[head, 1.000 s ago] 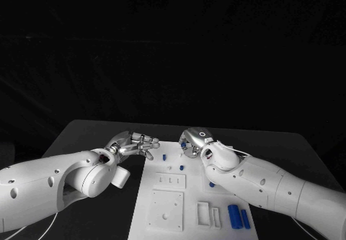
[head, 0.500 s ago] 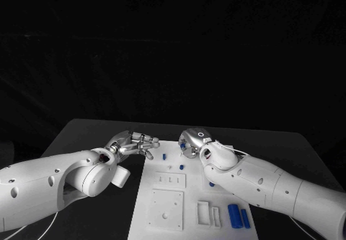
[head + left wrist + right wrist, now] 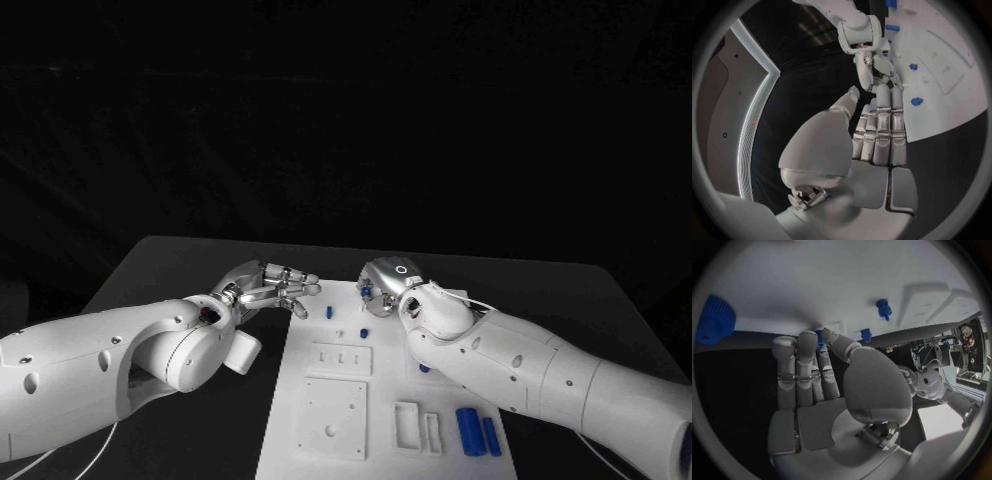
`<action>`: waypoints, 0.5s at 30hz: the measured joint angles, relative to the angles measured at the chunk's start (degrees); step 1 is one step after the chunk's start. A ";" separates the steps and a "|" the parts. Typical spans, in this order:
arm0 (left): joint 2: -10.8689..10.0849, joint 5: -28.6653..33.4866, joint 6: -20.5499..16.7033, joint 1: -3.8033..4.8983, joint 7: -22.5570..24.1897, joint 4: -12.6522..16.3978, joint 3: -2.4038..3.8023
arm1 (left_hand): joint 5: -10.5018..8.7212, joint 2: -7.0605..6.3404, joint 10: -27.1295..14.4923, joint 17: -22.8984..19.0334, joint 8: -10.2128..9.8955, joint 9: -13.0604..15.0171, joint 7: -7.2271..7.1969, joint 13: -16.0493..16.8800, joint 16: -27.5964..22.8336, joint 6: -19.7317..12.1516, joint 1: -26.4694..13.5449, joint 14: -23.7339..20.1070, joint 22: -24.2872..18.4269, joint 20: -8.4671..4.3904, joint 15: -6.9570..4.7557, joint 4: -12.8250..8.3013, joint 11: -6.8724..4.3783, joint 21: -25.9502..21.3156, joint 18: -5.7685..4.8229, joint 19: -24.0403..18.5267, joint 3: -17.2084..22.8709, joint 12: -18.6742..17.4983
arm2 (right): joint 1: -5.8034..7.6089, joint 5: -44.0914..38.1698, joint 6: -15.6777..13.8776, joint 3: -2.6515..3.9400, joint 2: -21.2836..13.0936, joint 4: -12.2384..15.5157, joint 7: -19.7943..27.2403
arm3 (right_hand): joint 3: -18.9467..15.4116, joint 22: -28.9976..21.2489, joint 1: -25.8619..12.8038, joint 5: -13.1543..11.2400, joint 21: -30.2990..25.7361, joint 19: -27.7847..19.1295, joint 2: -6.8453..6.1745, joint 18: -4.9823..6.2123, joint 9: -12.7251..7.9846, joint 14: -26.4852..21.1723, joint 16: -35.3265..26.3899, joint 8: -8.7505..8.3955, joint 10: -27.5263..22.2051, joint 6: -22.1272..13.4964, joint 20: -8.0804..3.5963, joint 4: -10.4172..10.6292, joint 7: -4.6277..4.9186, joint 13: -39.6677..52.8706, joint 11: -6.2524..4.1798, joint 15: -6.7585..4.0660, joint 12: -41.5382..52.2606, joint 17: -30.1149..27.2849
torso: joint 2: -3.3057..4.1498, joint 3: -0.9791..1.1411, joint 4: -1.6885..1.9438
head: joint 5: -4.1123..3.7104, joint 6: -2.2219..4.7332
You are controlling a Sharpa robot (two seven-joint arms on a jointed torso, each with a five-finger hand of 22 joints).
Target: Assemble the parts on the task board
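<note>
White task board (image 3: 335,400); blue parts (image 3: 467,431); black table (image 3: 173,270); silver hands.

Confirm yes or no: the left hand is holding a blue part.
No. In the left wrist view the left hand has straight fingers with nothing between them, over the task board's edge.

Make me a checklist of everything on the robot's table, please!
Surface: black table, dark all around.
Job's things: white board lies in the middle; small blue pieces stand near its far end, two longer blue pieces lie at its near right corner.
Clutter: nothing seen.
Robot hands: left robot hand hovers at the board's far left edge, fingers straight and close together, holding nothing. Right robot hand is at the board's far end with a blue piece at its fingertips; whether it grips it is unclear.
Cables: thin cable along the right arm.
Surroundings: black backdrop.
</note>
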 measured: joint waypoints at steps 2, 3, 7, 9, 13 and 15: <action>0.00 0.00 0.00 0.00 -0.01 -0.01 0.00 | 0.00 0.00 0.00 -0.07 0.00 0.00 0.00 0.00 0.00 0.00 0.00 0.00 -0.07 0.00 0.00 0.00 0.00 0.00 0.00 0.00 0.00 0.00 | -0.06 0.24 0.25 -0.06 0.05 -0.26 0.12 | -0.87 0.00 -0.85 0.63 -1.72 -0.07 0.02 0.55 -0.07 -0.14 -0.28 0.01 -1.93 -1.62 0.34 0.45 0.39 -0.02 0.63 0.29 0.36 -0.20 | 0.01 -0.02 -0.02 | 0.00 -0.02; 0.00 0.00 0.00 0.00 -0.01 -0.01 0.00 | 0.00 0.00 0.00 -0.07 0.00 0.00 0.00 0.00 0.00 0.00 0.00 0.00 -0.07 0.00 0.00 0.00 0.00 0.00 0.00 0.00 0.00 0.00 | -0.07 0.39 0.34 -0.08 0.07 -0.38 0.18 | -1.45 0.00 -1.25 0.66 -3.13 -0.10 -0.30 0.94 -0.11 -0.28 -0.60 0.05 -3.28 -2.56 0.67 0.70 0.57 -0.16 0.93 0.43 0.46 -0.39 | 0.01 -0.02 -0.03 | 0.00 -0.02; -0.02 -0.01 0.01 0.01 -0.03 -0.01 0.00 | 0.00 0.00 0.00 -0.07 0.00 0.00 0.00 0.00 0.00 0.00 0.00 0.00 -0.07 0.00 0.00 0.00 0.00 0.00 0.00 0.00 0.00 0.00 | -0.06 1.13 0.44 -0.10 0.02 -0.54 0.47 | -8.98 -0.63 -0.97 0.35 -9.77 0.42 -1.89 2.70 -0.15 0.10 -1.77 -0.21 -9.02 -5.89 1.64 2.82 0.57 -0.43 2.26 1.10 0.28 -1.48 | 0.03 -0.03 -0.07 | 0.08 0.02; -0.04 -0.01 0.01 0.01 -0.04 -0.01 0.00 | 0.00 0.00 0.00 -0.07 0.00 0.00 0.00 0.00 0.00 0.00 0.00 0.00 -0.07 0.00 0.00 0.00 0.00 0.00 0.00 0.00 0.00 0.00 | -0.03 1.46 0.32 -0.10 -0.11 -0.39 0.57 | -13.26 -1.89 0.62 -0.09 -12.06 0.71 -1.99 2.74 -0.17 0.19 -1.78 -0.21 -10.65 -6.64 1.93 4.69 0.29 -0.48 2.66 1.39 0.28 -1.86 | 0.03 -0.02 -0.09 | 0.10 0.05; -0.14 -0.01 0.01 0.02 -0.05 -0.01 0.00 | 0.00 0.00 0.00 -0.07 0.00 0.00 0.00 0.00 0.00 0.00 0.00 0.00 -0.14 0.00 0.00 -0.16 0.00 0.00 0.00 0.00 -0.16 0.00 | 0.00 2.39 -0.62 -0.10 -1.34 1.23 0.71 | -20.00 -3.77 3.84 -0.09 -15.81 0.81 -4.18 3.46 -0.18 0.18 -1.83 -0.21 -15.30 -7.74 2.03 10.95 -0.64 -0.61 3.40 1.45 0.28 -2.38 | 0.03 -0.01 -0.09 | 0.10 0.12; -0.24 -0.02 0.02 0.03 -0.05 -0.01 0.00 | 0.00 0.00 0.00 -0.07 0.00 0.00 0.00 0.00 0.00 0.00 0.00 0.00 -0.14 0.00 0.00 -0.16 0.00 0.00 0.00 0.00 -0.16 0.00 | 0.01 2.78 -1.17 -0.10 -2.32 2.43 0.71 | -20.87 -3.93 4.42 -0.09 -16.33 0.91 -4.76 3.67 -0.18 0.17 -1.83 -0.21 -15.46 -7.74 2.12 12.49 -0.64 -0.61 3.42 1.45 0.28 -2.38 | 0.03 0.01 -0.10 | 0.10 0.15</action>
